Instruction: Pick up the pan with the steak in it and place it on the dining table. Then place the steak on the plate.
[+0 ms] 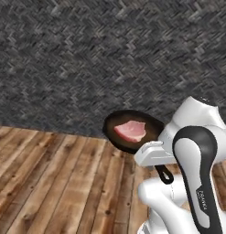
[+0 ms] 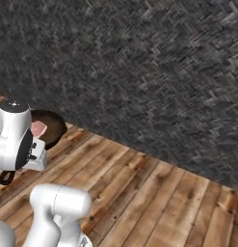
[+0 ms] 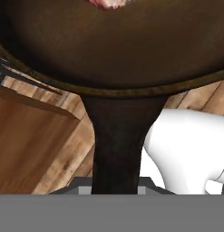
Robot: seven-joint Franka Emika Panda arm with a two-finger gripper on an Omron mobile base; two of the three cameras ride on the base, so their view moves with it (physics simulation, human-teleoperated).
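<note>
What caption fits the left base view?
Pan with steak carried by its handle above the wooden floor.

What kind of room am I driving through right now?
Likely an open stretch of a kitchen or dining room: wooden plank floor, dark herringbone-tiled wall, and the pan with the steak carried above the floor.

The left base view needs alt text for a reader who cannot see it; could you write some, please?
A black pan holding a pink steak is carried in the air by its handle, gripped by the white robot arm, above a wooden plank floor and before a dark herringbone wall.
</note>
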